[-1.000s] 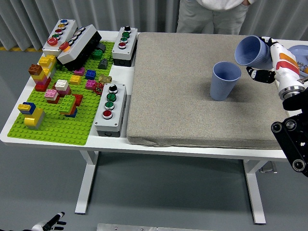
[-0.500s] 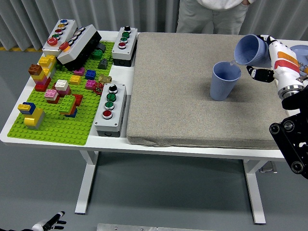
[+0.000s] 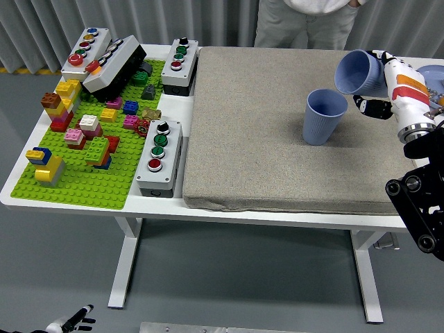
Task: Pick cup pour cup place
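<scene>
A blue cup [image 3: 323, 116] stands upright on the grey mat [image 3: 277, 139], right of centre. My right hand [image 3: 378, 87] is shut on a second blue cup [image 3: 359, 73], held tipped on its side. Its mouth points left and down, just above and to the right of the standing cup's rim. The black forearm runs down to the picture's right edge. Only the fingertips of my left hand [image 3: 69, 322] show, spread, far below the table at the bottom left.
A green baseplate [image 3: 90, 187] with several coloured bricks covers the table's left. Button boxes [image 3: 158, 156] stand along the mat's left edge. A blue plate [image 3: 433, 73] lies at the far right. A person stands behind the table's far edge.
The held cup tipped toward the standing cup half a second ago. It now sits slightly higher and further left over the rim.
</scene>
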You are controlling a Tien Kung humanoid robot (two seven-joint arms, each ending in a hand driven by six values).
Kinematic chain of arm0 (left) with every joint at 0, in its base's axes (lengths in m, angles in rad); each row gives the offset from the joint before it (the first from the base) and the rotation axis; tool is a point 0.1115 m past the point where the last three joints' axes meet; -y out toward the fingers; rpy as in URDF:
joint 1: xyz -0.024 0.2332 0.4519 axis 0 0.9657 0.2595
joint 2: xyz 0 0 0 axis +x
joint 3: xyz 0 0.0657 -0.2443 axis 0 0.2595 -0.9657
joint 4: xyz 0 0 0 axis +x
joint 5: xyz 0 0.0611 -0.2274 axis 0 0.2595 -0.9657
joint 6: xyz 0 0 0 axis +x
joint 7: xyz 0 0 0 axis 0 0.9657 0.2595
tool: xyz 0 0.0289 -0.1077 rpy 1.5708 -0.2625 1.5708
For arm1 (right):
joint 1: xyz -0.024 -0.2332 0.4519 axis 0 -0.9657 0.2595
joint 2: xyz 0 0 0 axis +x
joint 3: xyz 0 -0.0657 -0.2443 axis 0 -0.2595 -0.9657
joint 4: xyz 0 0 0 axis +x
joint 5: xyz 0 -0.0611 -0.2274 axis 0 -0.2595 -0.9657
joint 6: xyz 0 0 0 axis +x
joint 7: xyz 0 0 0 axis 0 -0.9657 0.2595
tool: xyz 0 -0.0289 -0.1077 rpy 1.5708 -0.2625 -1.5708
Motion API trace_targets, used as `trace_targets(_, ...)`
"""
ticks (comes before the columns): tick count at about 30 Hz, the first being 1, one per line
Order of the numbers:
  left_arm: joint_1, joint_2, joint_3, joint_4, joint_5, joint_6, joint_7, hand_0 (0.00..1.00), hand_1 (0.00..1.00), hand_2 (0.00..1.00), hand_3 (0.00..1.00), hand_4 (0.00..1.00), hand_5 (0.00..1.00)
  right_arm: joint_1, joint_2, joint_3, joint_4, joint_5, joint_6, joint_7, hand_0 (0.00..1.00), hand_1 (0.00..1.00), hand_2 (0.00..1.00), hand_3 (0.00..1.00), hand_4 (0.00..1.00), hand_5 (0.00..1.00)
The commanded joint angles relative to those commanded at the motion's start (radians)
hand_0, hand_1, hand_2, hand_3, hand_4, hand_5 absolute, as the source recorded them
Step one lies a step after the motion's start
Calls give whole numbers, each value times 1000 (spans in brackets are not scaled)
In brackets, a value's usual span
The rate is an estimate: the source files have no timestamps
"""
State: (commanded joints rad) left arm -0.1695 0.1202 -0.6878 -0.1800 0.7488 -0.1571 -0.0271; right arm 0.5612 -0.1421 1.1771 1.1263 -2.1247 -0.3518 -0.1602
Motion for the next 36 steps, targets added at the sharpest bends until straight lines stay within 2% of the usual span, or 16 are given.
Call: trace_targets(36, 1, 1, 0, 0, 0, 0, 0, 860, 832, 845, 757, 633, 979, -5, -38, -67, -12, -3, -20, 3, 731, 567, 496, 571, 641, 32)
